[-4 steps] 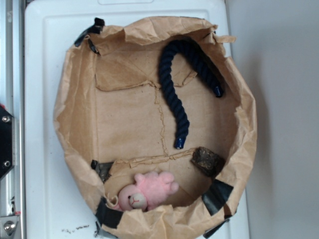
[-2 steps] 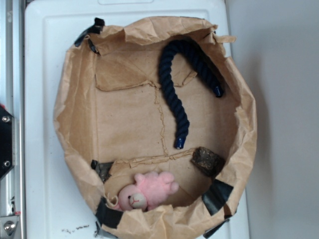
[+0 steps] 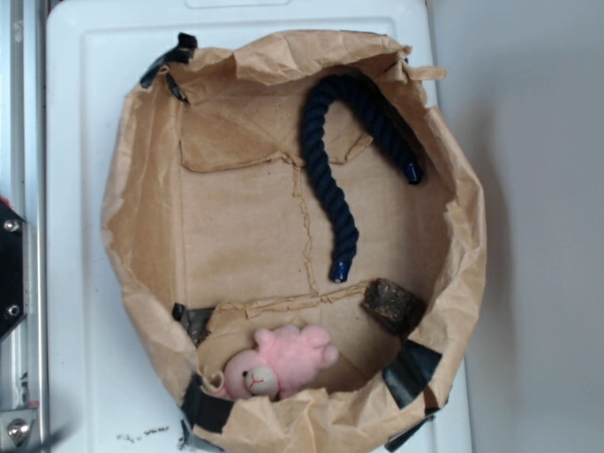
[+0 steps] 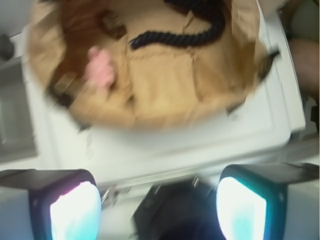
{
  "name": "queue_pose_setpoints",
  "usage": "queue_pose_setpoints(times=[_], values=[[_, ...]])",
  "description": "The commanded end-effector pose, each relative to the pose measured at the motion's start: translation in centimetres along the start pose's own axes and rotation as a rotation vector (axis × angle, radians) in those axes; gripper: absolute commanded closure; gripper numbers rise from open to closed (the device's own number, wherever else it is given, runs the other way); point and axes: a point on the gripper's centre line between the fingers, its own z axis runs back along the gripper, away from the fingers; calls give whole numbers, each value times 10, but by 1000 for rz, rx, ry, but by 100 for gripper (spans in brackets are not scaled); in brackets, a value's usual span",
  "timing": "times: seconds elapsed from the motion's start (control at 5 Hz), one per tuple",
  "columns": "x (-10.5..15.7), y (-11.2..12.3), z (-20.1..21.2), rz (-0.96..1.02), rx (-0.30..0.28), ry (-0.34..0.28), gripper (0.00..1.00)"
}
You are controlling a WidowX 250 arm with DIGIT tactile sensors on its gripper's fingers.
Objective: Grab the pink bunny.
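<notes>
The pincer (image 4: 159,210) is seen wide open and empty, well apart from the bin; nothing has been grasped yet, so approach, descent and closing are judged to remain. The crumpled brown paper bin (image 3: 142,217) on the smooth white tray (image 3: 75,142) holds a twisted dark blue rope (image 3: 326,179), the fuzzy pink bunny (image 3: 281,361) against the near wall, and a rough brown chunk (image 3: 394,306).

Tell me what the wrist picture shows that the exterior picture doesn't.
Only the wrist view shows the gripper: two fingers set wide apart with nothing between them, away from the paper basket. Only the exterior view shows, sharply, the bunny's pale head and the black tape on the basket's rim. Both show the pink bunny, the dark blue rope and the brown chunk inside the basket.
</notes>
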Motion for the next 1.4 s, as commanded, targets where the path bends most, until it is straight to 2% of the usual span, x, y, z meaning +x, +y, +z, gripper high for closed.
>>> queue_pose_setpoints(times=[0.0, 0.6, 0.8, 1.0, 1.2], values=[[-28, 7, 2, 16, -19, 0, 0], [-28, 7, 2, 16, -19, 0, 0], [-18, 16, 3, 231, 60, 0, 0], [15, 25, -2, 343, 98, 21, 0], [43, 29, -4, 348, 101, 15, 0]])
